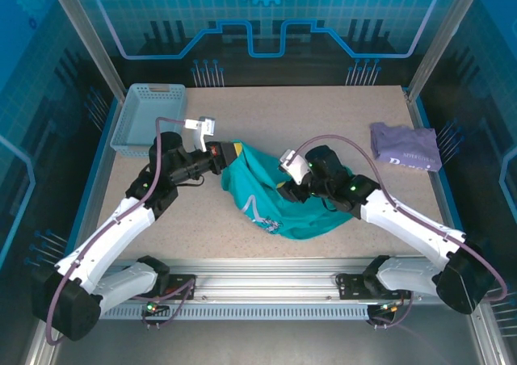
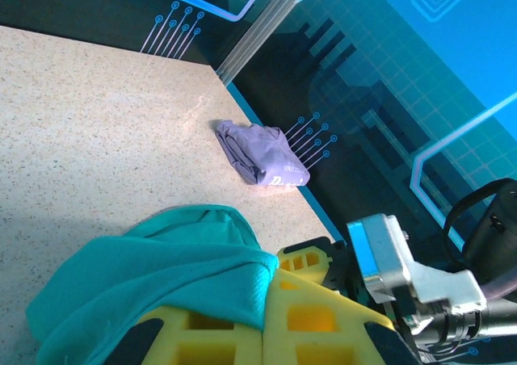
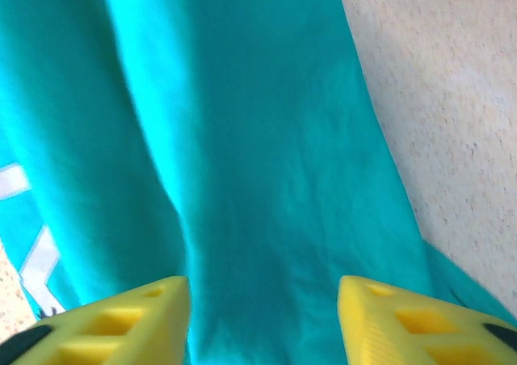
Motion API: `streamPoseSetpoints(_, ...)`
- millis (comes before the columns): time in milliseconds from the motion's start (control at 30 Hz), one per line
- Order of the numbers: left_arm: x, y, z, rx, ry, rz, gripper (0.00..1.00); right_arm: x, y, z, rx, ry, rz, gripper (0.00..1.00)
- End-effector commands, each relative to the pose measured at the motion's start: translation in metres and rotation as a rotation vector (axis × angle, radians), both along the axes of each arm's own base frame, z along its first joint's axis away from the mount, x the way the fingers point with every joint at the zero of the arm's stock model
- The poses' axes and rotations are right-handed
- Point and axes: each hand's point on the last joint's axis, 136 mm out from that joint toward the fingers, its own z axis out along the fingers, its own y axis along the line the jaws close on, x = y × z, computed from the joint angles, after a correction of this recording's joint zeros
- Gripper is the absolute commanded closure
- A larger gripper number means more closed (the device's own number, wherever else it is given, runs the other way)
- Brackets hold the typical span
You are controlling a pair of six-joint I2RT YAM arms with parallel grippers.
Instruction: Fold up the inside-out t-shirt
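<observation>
Left gripper (image 2: 265, 316) clamped on teal t-shirt (image 1: 271, 207), at its 10 o'clock edge. Right gripper (image 3: 262, 316) spread apart over the shirt's middle, cloth straight ahead.

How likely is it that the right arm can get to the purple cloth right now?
Probably yes. The purple cloth lies in the open on the table, nothing around it, and the right claw is open over the teal shirt, holding nothing.
</observation>
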Motion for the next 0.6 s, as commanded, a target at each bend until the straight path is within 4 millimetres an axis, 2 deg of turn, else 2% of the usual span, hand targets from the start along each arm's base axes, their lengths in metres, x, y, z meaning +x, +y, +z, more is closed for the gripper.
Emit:
streamPoseSetpoints(0,-0.003,-0.001,0.003,-0.005,-0.029,-0.026,1.00,0.007,0.021,0.013,0.046,-0.063,0.060,0.39)
streamPoseSetpoints(100,-0.003,-0.001,0.003,-0.003,-0.031,-0.026,1.00,0.009,0.034,0.009,0.043,-0.050,0.099,0.32)
streamPoseSetpoints(200,-0.004,-0.001,0.003,-0.004,-0.030,-0.026,1.00,0.012,0.043,0.006,0.051,-0.040,0.125,0.32)
streamPoseSetpoints(300,-0.005,-0.001,0.002,-0.002,-0.029,-0.028,1.00,0.027,0.050,0.002,0.051,-0.046,0.095,0.35)
streamPoseSetpoints(367,-0.005,0.000,0.000,0.002,-0.030,-0.026,1.00,0.041,0.053,-0.002,0.041,-0.041,0.066,0.47)
streamPoseSetpoints(467,0.001,0.010,-0.005,0.034,-0.028,0.044,1.00,0.046,0.060,-0.002,0.095,0.035,0.101,0.83)
streamPoseSetpoints(500,0.008,0.021,-0.012,0.066,-0.015,0.114,1.00,0.043,0.059,0.004,0.124,0.070,0.122,0.91)
streamPoseSetpoints(567,0.025,0.054,-0.035,0.178,0.026,0.323,1.00,0.029,0.053,0.020,0.205,0.147,0.175,0.99)
